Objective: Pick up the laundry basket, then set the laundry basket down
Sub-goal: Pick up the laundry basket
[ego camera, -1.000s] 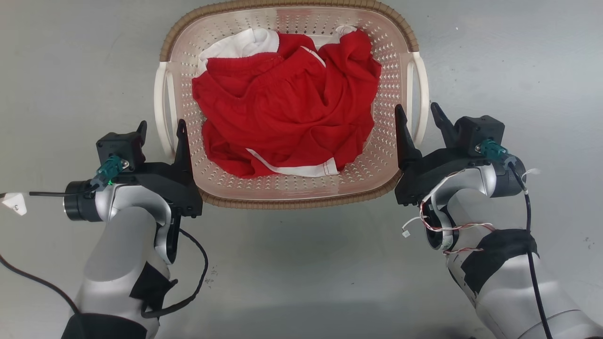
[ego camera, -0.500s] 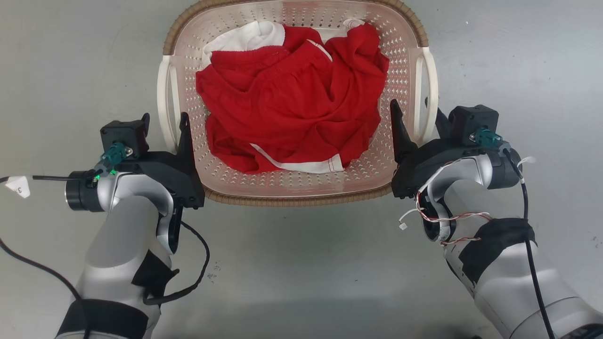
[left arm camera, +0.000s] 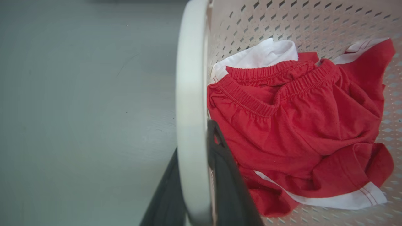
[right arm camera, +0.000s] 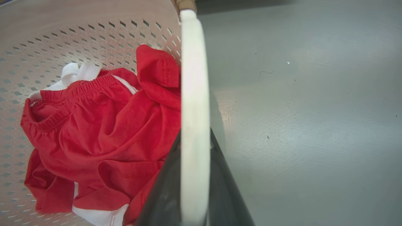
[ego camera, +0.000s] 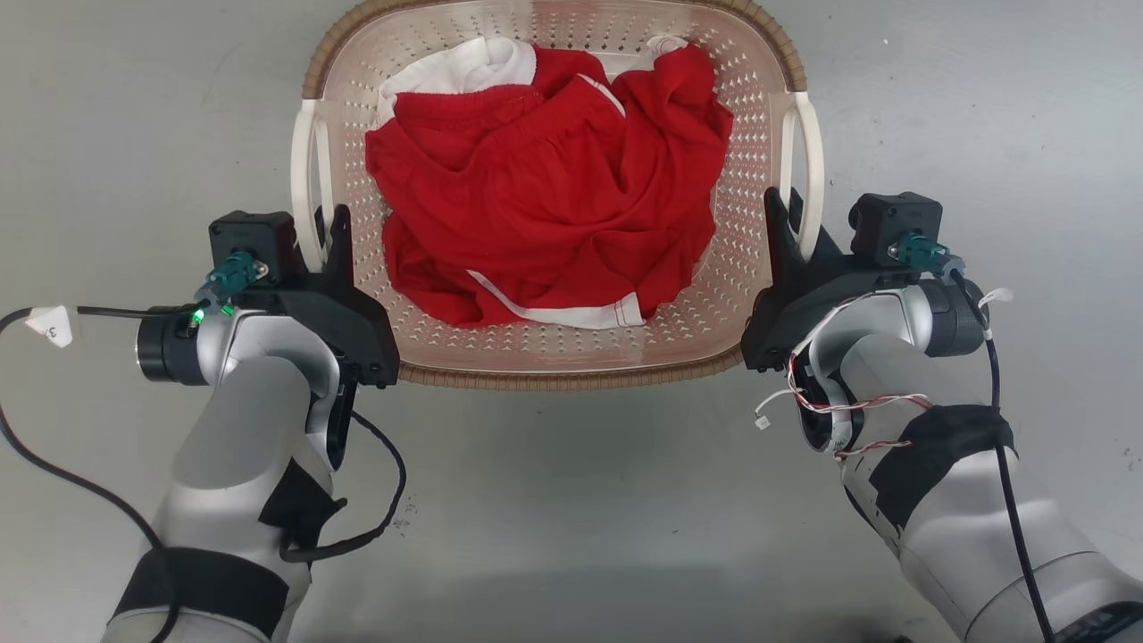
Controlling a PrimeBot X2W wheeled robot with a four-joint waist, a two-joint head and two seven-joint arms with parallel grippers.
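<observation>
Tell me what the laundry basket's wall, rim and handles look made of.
Laundry basket wall: moulded plastic, pale pink-beige, faint sheen, punched holes. Rim: brown, ribbed woven look; probably moulded plastic, possibly real weave. Handles: smooth white plastic, satin gloss.

Both forearms angle inward, wrists bent. The left gripper (ego camera: 312, 234) and right gripper (ego camera: 802, 223) point forward, each pinched onto its own side of the laundry basket (ego camera: 571, 376).

One mark reads - a small white tag (ego camera: 52, 323) hanging just off the left arm's wrist (ego camera: 165, 344) carries a dark handwritten digit, probably "3". It is tilted and partly cut off, so only that one character can be made out.
</observation>
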